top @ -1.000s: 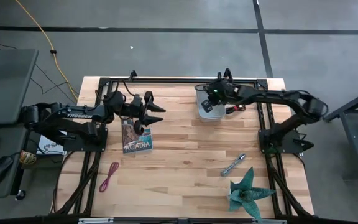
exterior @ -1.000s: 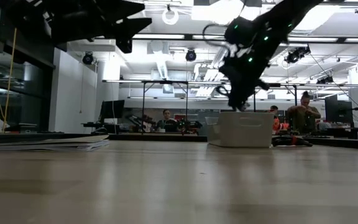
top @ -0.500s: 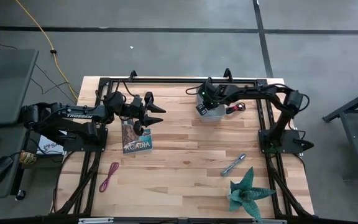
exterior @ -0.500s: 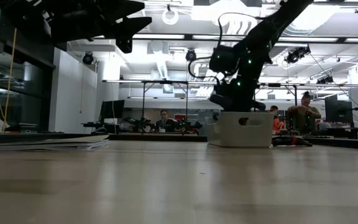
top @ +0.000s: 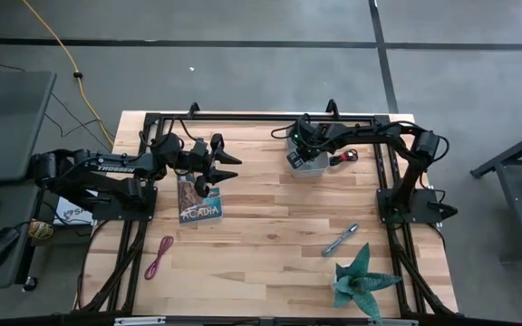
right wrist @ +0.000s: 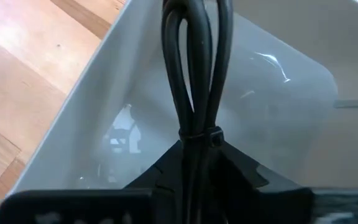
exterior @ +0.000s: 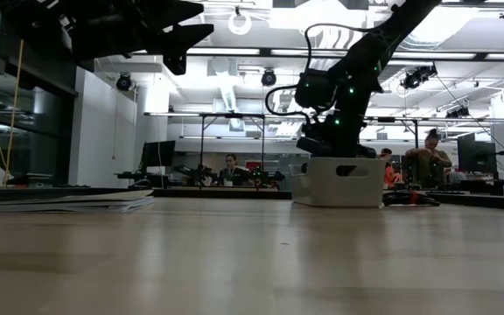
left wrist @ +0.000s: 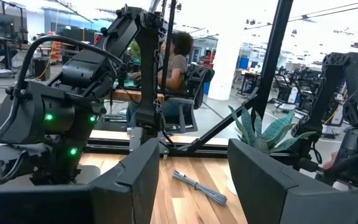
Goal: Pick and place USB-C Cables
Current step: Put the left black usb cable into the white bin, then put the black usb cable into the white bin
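Over the white bin (top: pixel 308 161), the right hand (right wrist: pixel 194 149) pinches the black USB-C cable (right wrist: pixel 194 74), poised to drop it inside; left hand (top: pixel 217 165) waits wide.

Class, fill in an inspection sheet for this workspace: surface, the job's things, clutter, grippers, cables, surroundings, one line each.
Surface: wooden table, black frame rails along its edges.
Job's things: black cable held over the white bin; red-and-black cable beside the bin; maroon-pink cable near the table's front left; bundled grey cable.
Clutter: book, green plant-shaped thing.
Grippers: right gripper shut on the black cable, inside the bin; left gripper open, above the book.
Cables: yellow cord on the floor.
Surroundings: desk with mouse to the left; people seated in the room behind.
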{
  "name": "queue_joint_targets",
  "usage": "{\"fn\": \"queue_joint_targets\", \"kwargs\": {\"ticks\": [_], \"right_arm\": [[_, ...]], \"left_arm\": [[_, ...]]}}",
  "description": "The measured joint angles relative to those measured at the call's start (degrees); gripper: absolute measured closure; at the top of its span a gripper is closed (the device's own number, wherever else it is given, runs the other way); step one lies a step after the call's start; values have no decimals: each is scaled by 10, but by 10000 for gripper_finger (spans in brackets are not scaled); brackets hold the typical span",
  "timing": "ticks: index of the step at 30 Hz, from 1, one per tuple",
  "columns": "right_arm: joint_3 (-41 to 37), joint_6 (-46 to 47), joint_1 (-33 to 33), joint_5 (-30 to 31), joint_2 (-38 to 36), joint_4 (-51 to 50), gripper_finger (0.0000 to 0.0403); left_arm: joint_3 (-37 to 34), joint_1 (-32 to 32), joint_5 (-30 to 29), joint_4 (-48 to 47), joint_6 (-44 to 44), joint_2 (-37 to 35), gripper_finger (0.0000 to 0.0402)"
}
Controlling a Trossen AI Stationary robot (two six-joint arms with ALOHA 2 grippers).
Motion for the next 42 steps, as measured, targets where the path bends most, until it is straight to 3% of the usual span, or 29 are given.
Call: {"fn": "queue_joint_targets", "kwargs": {"ticks": [10, 14, 22, 31, 37, 42], "right_arm": [[0, -12, 0, 16, 0, 1, 220], [-1, -39, -3, 24, -17, 0, 193], [-1, -96, 11, 45, -156, -4, 196], [-1, -116, 81, 50, -314, -63, 199], [-1, -125, 149, 102, -368, -58, 199], [-1, -133, 189, 99, -375, -64, 199]], "left_arm": [[0, 0, 1, 0, 0, 0, 231], [0, 0, -3, 0, 0, 0, 231], [0, 0, -29, -1, 0, 0, 231], [0, 0, -30, -9, -2, 0, 231], [0, 0, -30, -25, -11, 0, 231], [0, 0, -30, -24, -15, 0, 231]]}}
